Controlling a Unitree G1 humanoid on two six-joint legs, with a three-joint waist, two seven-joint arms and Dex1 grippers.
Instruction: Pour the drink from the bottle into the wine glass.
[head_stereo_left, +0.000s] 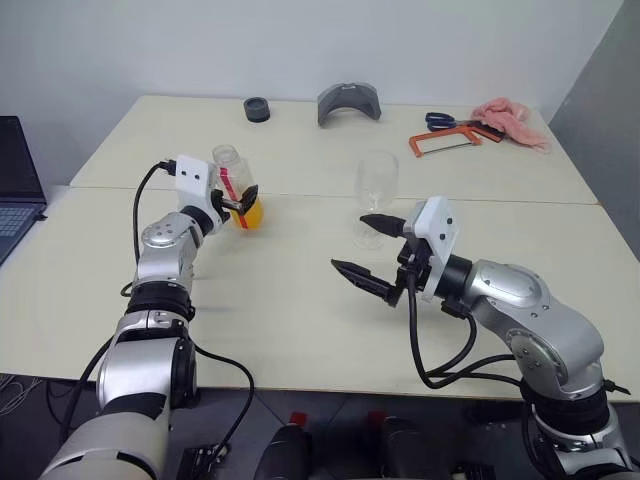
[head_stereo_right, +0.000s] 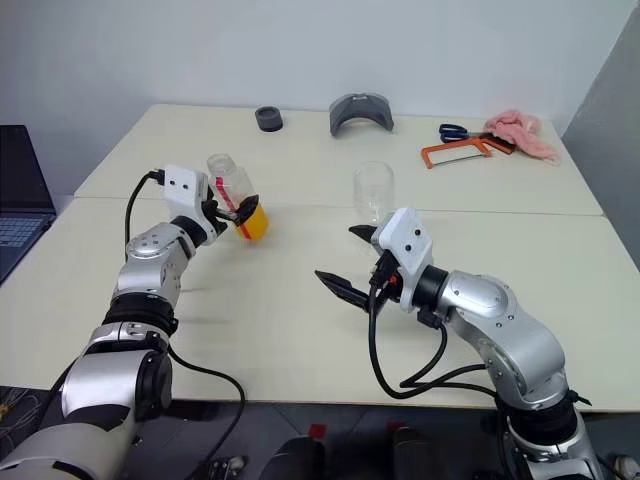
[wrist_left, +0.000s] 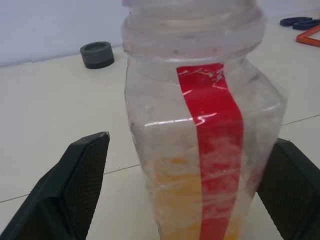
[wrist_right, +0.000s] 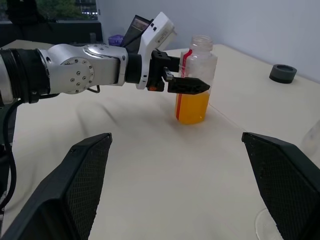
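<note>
Head view: the bottle (head_stereo_left: 238, 196) stands at ten o'clock on the table (head_stereo_left: 300, 320), between my left claw's (head_stereo_left: 243, 200) spread fingers; right claw (head_stereo_left: 365, 245) is spread, empty.
Left wrist: thin, slick plastic, light; grip mid-body.
Right wrist: drink (wrist_right: 192, 106) low.

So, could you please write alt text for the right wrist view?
The left gripper brackets an uncapped bottle part full of orange drink on a cream table. The right gripper's fingers spread wide in front.
</note>
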